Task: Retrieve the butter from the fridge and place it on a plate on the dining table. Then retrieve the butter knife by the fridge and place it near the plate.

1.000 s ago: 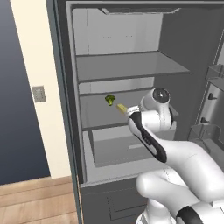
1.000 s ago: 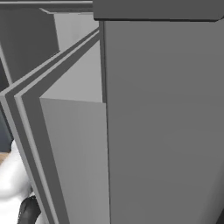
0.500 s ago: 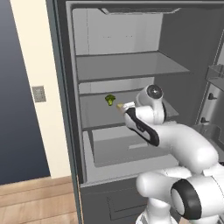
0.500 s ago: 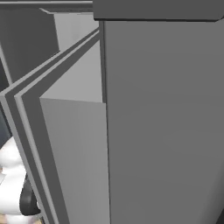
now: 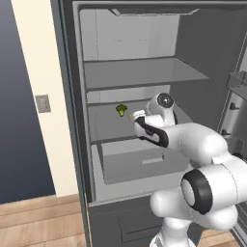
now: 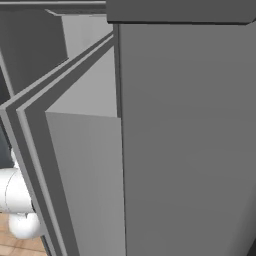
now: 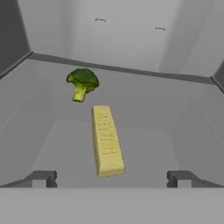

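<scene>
The fridge [image 5: 72, 120] stands open, its light grey shelves visible in the left base view. On the middle shelf lies the butter [image 7: 106, 141], a pale yellow stick pointing away from the hand; in the left base view the butter [image 5: 130, 117] peeks out just left of the hand. My gripper [image 7: 111, 178] is open, its two dark fingertips [image 7: 43, 178] spread wide to either side of the butter's near end without touching it. In the left base view the gripper [image 5: 137, 116] reaches into the middle shelf. Plate, dining table and butter knife are out of view.
A small green broccoli floret [image 7: 81, 83] sits on the same shelf, left of and behind the butter; in the left base view the floret [image 5: 121, 110] shows beside the hand. The open fridge door [image 6: 175, 140] is close on the right, with door bins [image 5: 237, 82]. A drawer [image 5: 140, 164] lies below.
The arm has reached further into the middle shelf, bringing the hand closer to the butter. The gripper has stayed open.
</scene>
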